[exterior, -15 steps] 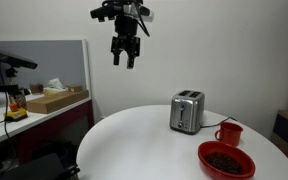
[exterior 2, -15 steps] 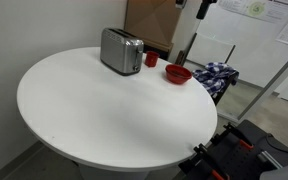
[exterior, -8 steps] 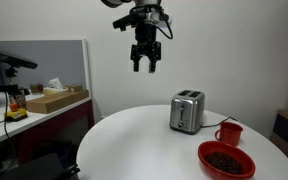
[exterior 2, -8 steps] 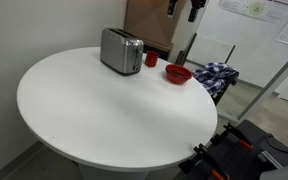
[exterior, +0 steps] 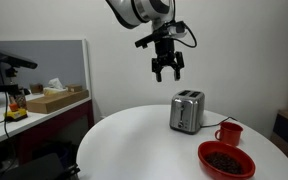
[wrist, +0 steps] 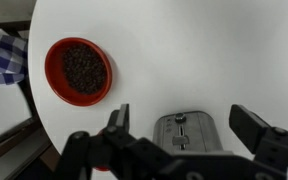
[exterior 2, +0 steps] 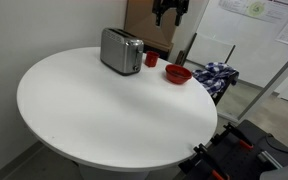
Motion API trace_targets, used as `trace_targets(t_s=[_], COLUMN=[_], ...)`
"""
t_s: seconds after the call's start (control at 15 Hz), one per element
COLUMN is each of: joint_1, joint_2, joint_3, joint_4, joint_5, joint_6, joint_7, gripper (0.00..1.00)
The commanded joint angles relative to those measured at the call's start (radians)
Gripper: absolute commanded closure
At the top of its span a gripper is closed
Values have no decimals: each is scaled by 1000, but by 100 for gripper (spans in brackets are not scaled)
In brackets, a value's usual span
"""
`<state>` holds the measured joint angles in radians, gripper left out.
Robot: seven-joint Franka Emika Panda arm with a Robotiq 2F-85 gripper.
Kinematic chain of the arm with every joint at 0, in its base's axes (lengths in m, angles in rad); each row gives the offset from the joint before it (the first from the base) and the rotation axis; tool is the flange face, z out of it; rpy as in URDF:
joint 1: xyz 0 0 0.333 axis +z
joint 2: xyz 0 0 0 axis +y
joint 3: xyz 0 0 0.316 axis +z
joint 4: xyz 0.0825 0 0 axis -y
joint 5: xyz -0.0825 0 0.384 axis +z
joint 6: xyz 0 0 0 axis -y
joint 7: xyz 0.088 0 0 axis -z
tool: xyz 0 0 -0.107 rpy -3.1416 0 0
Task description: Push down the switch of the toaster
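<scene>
A silver two-slot toaster (exterior: 187, 111) stands on the round white table (exterior: 144, 140); it also shows in an exterior view (exterior 2: 121, 50). In the wrist view its end face (wrist: 185, 133) shows a knob and a vertical lever slot with the switch (wrist: 181, 139) partway down the slot. My gripper (exterior: 166, 72) hangs in the air well above the toaster, slightly to its side, fingers pointing down and spread open, empty. In the wrist view the open fingers (wrist: 184, 125) frame the toaster's end. It is at the frame's top in an exterior view (exterior 2: 169, 14).
A red bowl of dark beans (exterior: 225, 159) and a red mug (exterior: 229, 133) sit near the toaster; the bowl also shows in the wrist view (wrist: 79, 70). A chair with checked cloth (exterior 2: 216, 75) stands by the table. A desk with boxes (exterior: 44, 100) is off to the side.
The arm has swung across towards the toaster and come lower; the gripper now hangs almost over it. The toaster, bowl and mug have not moved.
</scene>
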<state>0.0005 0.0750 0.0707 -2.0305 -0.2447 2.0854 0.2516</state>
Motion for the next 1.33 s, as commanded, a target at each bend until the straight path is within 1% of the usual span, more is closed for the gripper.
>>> trace_targets(t_s=[0.0,0.07,0.13,0.27,0.33,0.4,0.47,0.53,0.6,0.87,1.07,1.27], joint_1=[24,29,34,43,50,58,66,76,86,139,166,170], joint_2=[121,147,173,224,247,270,290,311,327,399,446,463], joint_3=[-28,-34,-40,-51,-59,-67,-77,-87,-98,-148,-168,-166], joint_4=[98,115,134,169,186,200,214,230,244,303,333,341], joint_5=[-28,-24,-19,-6,-17,-25,-35,-48,-61,-146,-163,-133], joint_6=[63,79,92,130,155,189,216,241,261,332,355,340], joint_7=[72,83,101,127,144,151,151,146,143,156,153,124], gripper=[0,4,26,31,36,45,52,61,68,99,100,99])
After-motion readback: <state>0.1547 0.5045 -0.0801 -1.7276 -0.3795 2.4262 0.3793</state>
